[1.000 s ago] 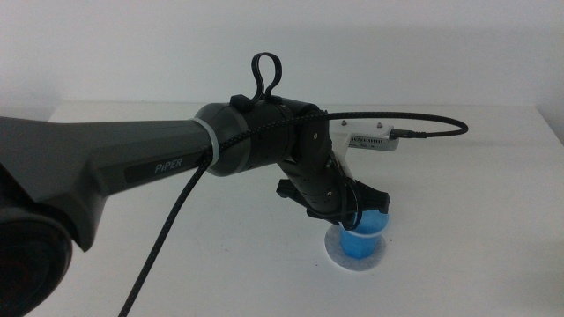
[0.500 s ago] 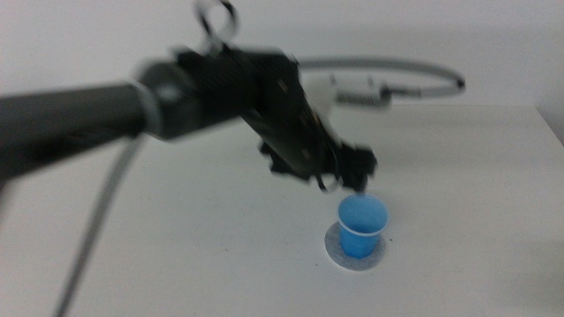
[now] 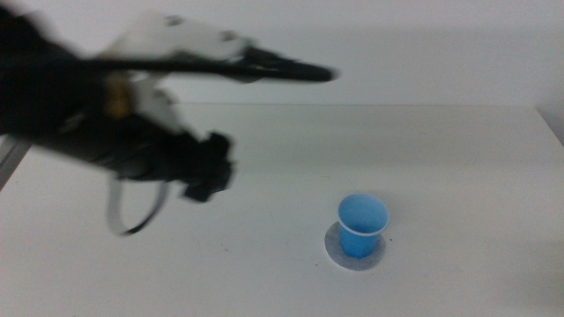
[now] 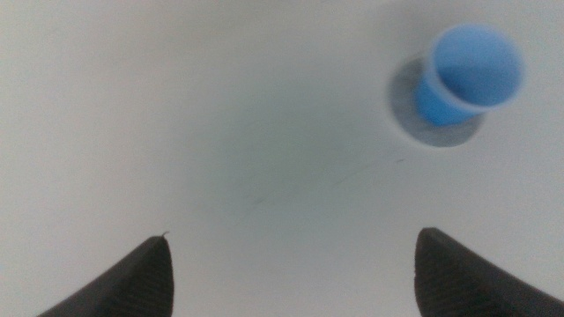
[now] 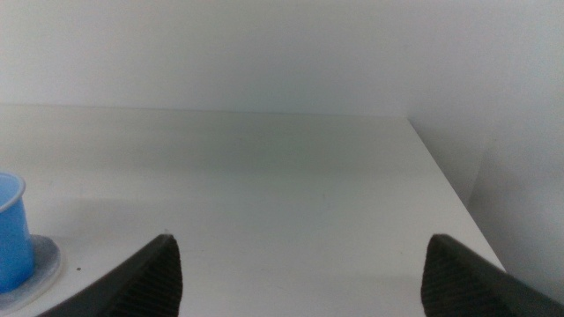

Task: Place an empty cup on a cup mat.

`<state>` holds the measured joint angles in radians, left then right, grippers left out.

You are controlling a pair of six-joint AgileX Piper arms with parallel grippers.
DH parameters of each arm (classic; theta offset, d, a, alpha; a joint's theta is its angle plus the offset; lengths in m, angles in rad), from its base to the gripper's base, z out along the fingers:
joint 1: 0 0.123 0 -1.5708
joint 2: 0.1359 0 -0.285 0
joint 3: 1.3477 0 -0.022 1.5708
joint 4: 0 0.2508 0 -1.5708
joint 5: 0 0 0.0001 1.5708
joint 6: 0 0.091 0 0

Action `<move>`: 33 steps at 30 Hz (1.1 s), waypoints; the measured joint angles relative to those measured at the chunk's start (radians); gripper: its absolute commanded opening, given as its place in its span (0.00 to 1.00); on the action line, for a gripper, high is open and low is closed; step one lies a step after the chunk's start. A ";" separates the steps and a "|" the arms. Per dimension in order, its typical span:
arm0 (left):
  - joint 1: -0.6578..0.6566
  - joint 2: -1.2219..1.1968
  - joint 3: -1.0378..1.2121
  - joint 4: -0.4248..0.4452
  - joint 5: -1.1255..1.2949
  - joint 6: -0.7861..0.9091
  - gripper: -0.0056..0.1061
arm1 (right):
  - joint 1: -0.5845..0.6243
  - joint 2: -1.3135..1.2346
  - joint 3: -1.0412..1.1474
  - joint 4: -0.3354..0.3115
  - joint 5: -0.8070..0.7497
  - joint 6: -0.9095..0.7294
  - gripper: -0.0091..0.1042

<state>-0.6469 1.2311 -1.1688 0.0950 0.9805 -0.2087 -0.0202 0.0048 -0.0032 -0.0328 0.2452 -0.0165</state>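
The blue cup (image 3: 362,226) stands upright on the round grey cup mat (image 3: 355,256), right of the table's middle. It is empty. Cup (image 4: 467,73) and mat (image 4: 412,113) also show in the left wrist view, and at the edge of the right wrist view, cup (image 5: 9,231) on mat (image 5: 42,261). My left gripper (image 3: 210,179) is open and empty, blurred, above the table well left of the cup; its jaws stand wide apart. My right gripper (image 5: 300,277) is open and empty, well above the table to the cup's right, out of the middle view.
The white table (image 3: 458,158) has a back edge against a pale wall and a right edge (image 5: 445,189) beside the right gripper. The left arm's cable (image 3: 132,216) loops below the arm.
The left gripper let go of the cup on the mat, rose, and swung away fast to the left. The cup stays upright on the mat.
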 measured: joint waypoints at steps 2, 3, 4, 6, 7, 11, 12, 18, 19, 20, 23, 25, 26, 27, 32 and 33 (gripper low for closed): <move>0.029 -0.081 0.069 0.021 -0.005 -0.016 0.89 | 0.000 0.000 0.000 0.000 0.000 0.000 0.90; 0.047 -0.127 0.108 0.031 -0.019 -0.019 0.89 | 0.000 0.000 0.000 0.000 0.000 0.000 0.90; 0.064 -0.173 0.149 0.041 -0.039 -0.024 0.89 | 0.000 0.000 0.000 0.000 0.000 0.000 0.90; 0.092 -0.256 0.232 0.075 -0.098 -0.026 0.89 | 0.000 0.000 0.000 0.000 0.000 0.000 0.90; 0.110 -0.300 0.283 0.094 -0.143 -0.026 0.89 | 0.000 0.000 0.000 0.000 0.000 0.000 0.90; 0.231 -0.474 0.506 0.059 -0.378 -0.026 0.89 | 0.000 0.000 0.000 0.000 0.000 0.000 0.90; 0.274 -0.522 0.568 0.029 -0.445 -0.011 0.89 | 0.000 0.000 0.000 0.000 0.000 0.000 0.90; 0.477 -0.804 0.872 -0.051 -0.766 0.113 0.89 | 0.000 0.000 0.000 0.000 0.000 0.000 0.90; 0.497 -0.839 0.915 -0.053 -0.796 0.120 0.89 | 0.000 0.000 0.000 0.000 0.000 0.000 0.90; 0.516 -0.881 0.955 -0.055 -0.815 0.125 0.89 | 0.000 0.000 0.000 0.000 0.000 0.000 0.90; 0.566 -0.989 1.052 -0.057 -0.860 0.130 0.89 | 0.000 0.000 0.000 0.000 0.000 0.000 0.90; 0.585 -1.054 1.104 -0.059 -0.889 0.130 0.89 | 0.000 0.000 0.000 0.000 0.000 0.000 0.90; 0.589 -1.077 1.122 -0.059 -0.896 0.130 0.89 | 0.000 0.000 0.000 0.000 0.000 0.000 0.90; 0.593 -1.104 1.140 -0.059 -0.905 0.130 0.89 | 0.000 0.000 0.000 0.000 0.000 0.000 0.90; 0.596 -1.197 1.166 -0.059 -0.918 0.131 0.89 | 0.000 0.000 0.000 0.000 0.000 0.000 0.90; 0.596 -1.207 1.166 -0.059 -0.916 0.131 0.89 | 0.000 0.000 0.000 0.000 0.000 0.000 0.90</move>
<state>-0.0507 0.0241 -0.0028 0.0357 0.0645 -0.0776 -0.0202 0.0048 -0.0032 -0.0328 0.2452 -0.0165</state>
